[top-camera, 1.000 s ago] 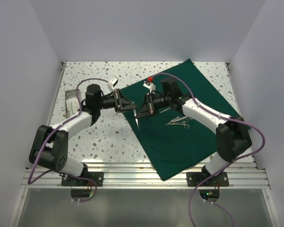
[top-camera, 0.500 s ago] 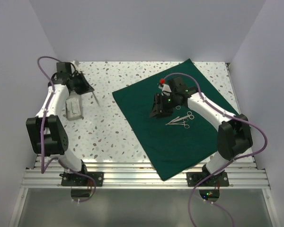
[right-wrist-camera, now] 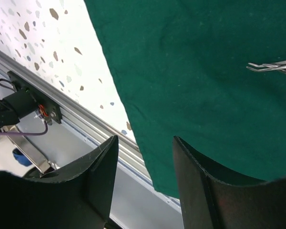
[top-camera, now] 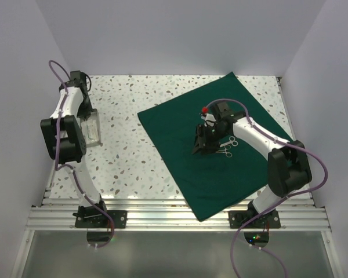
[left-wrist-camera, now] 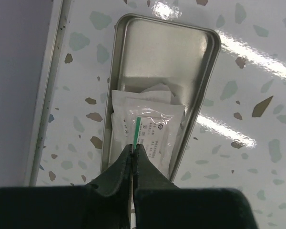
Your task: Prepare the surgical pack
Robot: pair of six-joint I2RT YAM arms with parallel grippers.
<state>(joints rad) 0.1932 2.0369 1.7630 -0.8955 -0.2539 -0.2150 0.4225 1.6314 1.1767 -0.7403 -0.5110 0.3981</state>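
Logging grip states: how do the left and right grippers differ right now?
The left gripper is shut, holding a thin metal instrument over the steel tray; the right gripper is open and empty. Left is over the tray, right over the green drape. Both are black.

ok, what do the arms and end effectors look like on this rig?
The left arm and right arm have white links with black joint housings. A purple cable loops along each. The left end effector and right end effector are black, with two tapered fingers each. The right wrist carries a small red marker.
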